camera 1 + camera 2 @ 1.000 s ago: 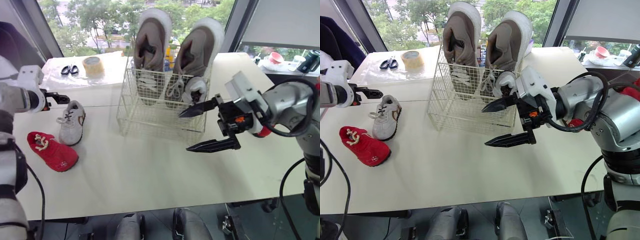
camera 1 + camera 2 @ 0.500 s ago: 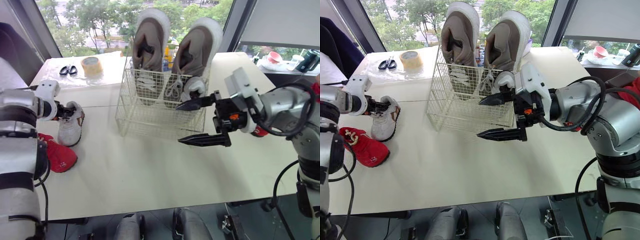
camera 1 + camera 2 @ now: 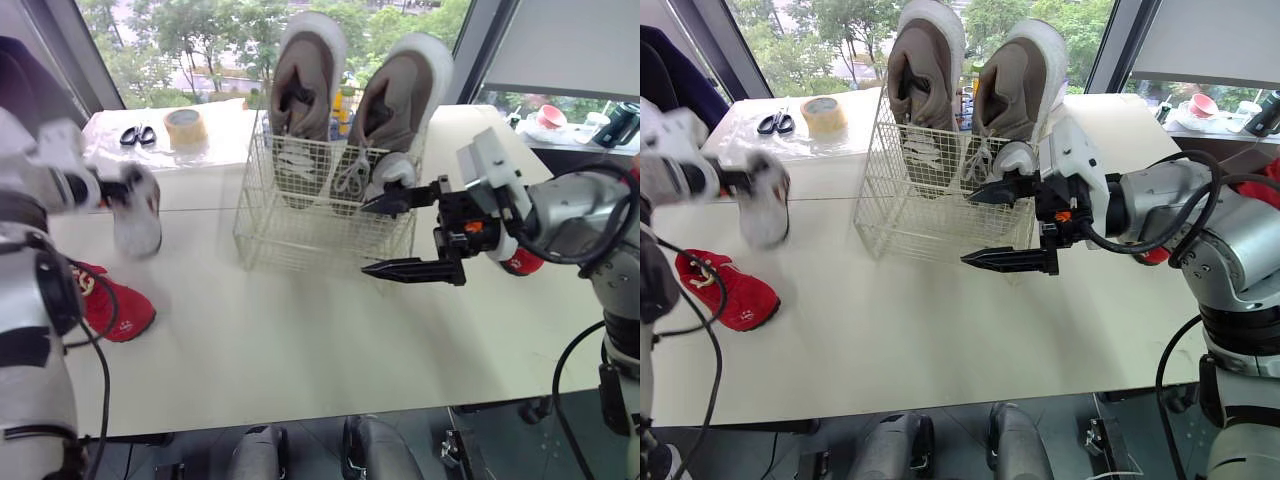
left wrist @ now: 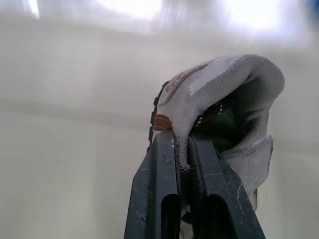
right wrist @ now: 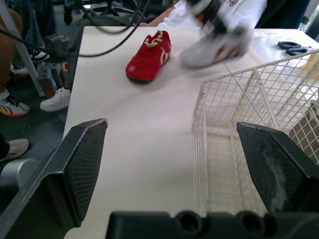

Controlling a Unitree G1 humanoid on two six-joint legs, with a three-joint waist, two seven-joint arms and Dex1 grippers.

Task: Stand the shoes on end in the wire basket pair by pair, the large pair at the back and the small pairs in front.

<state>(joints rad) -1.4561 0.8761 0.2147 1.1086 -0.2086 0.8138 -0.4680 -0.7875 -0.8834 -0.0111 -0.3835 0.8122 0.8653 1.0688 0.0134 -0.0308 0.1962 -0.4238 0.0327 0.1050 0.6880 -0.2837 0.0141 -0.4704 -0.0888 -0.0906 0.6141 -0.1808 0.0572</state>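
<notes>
The left gripper (image 4: 182, 149) has its jaws clamped together on the heel collar of a small grey-and-white lace-up sneaker (image 4: 229, 84), one black finger (image 4: 162, 189) outside the heel and the other inside the opening. In the head views that sneaker sits at the left side of the white table (image 3: 300, 340), well apart from the white wire basket (image 3: 300, 225); whether its sole touches the tabletop I cannot tell. A small red shoe (image 3: 112, 306) lies flat on the table nearer the front edge. Two large taupe sneakers with white soles (image 3: 305, 85) stand on end along the back of the basket, and a small white shoe (image 3: 387, 178) stands in front of the right one. The right gripper (image 3: 368, 238) hangs by the basket's front right corner, jaws wide apart and empty. Black-handled scissors (image 3: 130, 136) and a roll of tan tape (image 3: 185, 127) lie at the far left of the table
</notes>
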